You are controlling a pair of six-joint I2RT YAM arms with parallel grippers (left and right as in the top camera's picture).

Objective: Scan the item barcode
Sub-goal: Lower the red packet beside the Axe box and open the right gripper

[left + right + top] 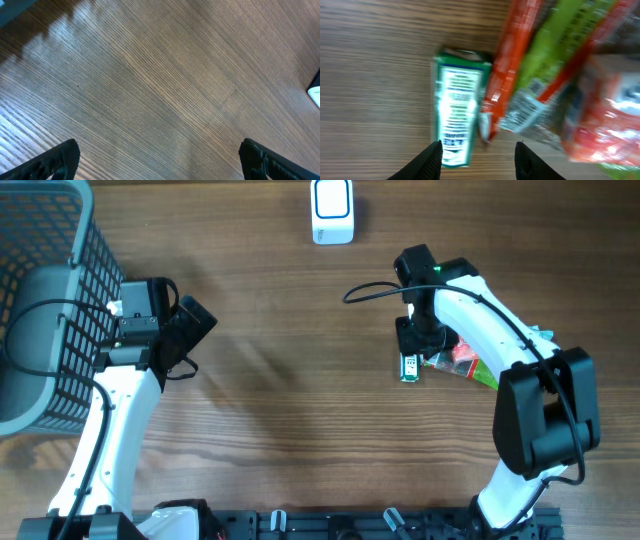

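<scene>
Tabletop from above: a green carton is seen lying flat, touching a red-and-green snack packet. The right gripper is poised over the carton, and a white scanner stands well apart at the far edge. From the left wrist, only the table is shown between the widely spread, empty fingers of the left gripper. From the right wrist, blurred, the jaws are seen partly parted astride the carton's near end, with nothing clamped. Pick-up is judged the step in hand; a square closing on the carton alone is called for next.
</scene>
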